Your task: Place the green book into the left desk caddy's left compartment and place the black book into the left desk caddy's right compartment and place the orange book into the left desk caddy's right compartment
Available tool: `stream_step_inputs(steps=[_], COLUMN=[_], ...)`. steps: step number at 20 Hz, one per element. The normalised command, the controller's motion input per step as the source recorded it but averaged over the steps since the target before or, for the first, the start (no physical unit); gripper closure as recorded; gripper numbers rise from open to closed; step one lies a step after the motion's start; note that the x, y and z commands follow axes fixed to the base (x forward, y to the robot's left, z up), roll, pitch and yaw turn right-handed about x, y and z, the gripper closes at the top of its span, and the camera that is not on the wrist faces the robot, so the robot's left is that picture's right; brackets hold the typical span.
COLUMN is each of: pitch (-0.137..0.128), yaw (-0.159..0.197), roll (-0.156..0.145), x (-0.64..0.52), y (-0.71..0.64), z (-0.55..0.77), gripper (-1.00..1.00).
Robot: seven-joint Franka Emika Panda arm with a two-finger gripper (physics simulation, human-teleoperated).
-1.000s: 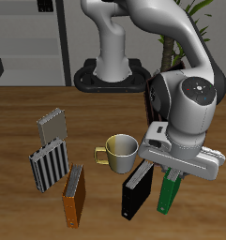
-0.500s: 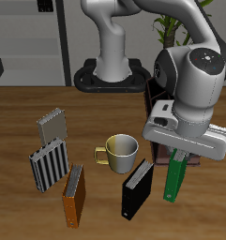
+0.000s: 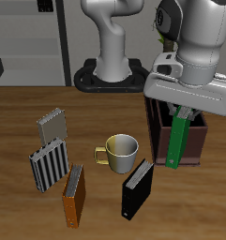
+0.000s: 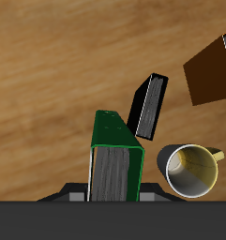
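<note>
My gripper [image 3: 185,114] is shut on the green book [image 3: 178,141], which hangs upright from it, lifted above the table in front of the dark maroon left desk caddy [image 3: 197,141]. In the wrist view the green book [image 4: 115,157] shows its pale page edges below the gripper. The black book [image 3: 137,188] lies on the table near the front edge, beside the mug; it also shows in the wrist view [image 4: 148,106]. The orange book [image 3: 74,195] lies near the front edge; it also shows in the wrist view [image 4: 210,71].
A yellowish mug [image 3: 121,150] stands between the books and the caddy. A black and white striped book and a plain grey book lie farther toward the table's other side. The robot base [image 3: 113,70] stands at the back.
My gripper has risen and moved back toward the caddy with the green book, lifting it off the table. The other books and mug have not moved.
</note>
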Motion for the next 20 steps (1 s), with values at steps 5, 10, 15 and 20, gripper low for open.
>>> stream_step_inputs(steps=[5,10,15,20], pitch=[-0.029,-0.011,-0.014,-0.021], yaw=[0.042,0.025,-0.029,-0.030], roll=[-0.029,-0.047,0.024,0.017], x=[-0.25,-0.38,-0.62,-0.54], y=[-0.06,0.01,0.26,0.22], z=[0.43,0.31,0.30,0.14], gripper=[1.00,1.00,1.00,1.00])
